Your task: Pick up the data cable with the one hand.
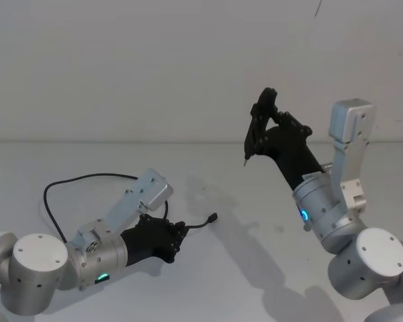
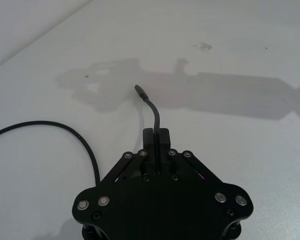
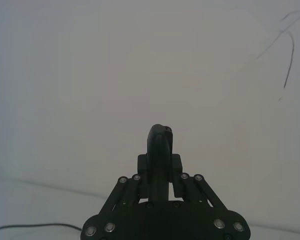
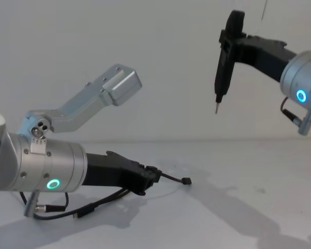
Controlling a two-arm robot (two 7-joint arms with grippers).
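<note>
Low over the surface [image 2: 250, 150], the left claw [image 2: 156, 136] is clamped on the data cable [image 2: 151, 106] just behind one plug, a sensible hold for so light, limp a cord; the right claw [image 4: 232, 41], raised, grips a pointed stick [image 4: 220, 78].

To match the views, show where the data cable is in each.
Head: data cable loops at left, plug near centre.
Left wrist: cable runs out between the fingers of the left gripper.
Right wrist: thin dark line on the table, likely it.
Chest: cable juts from the gripper, plug at its tip.
Landmark: left gripper shut on it.
</note>
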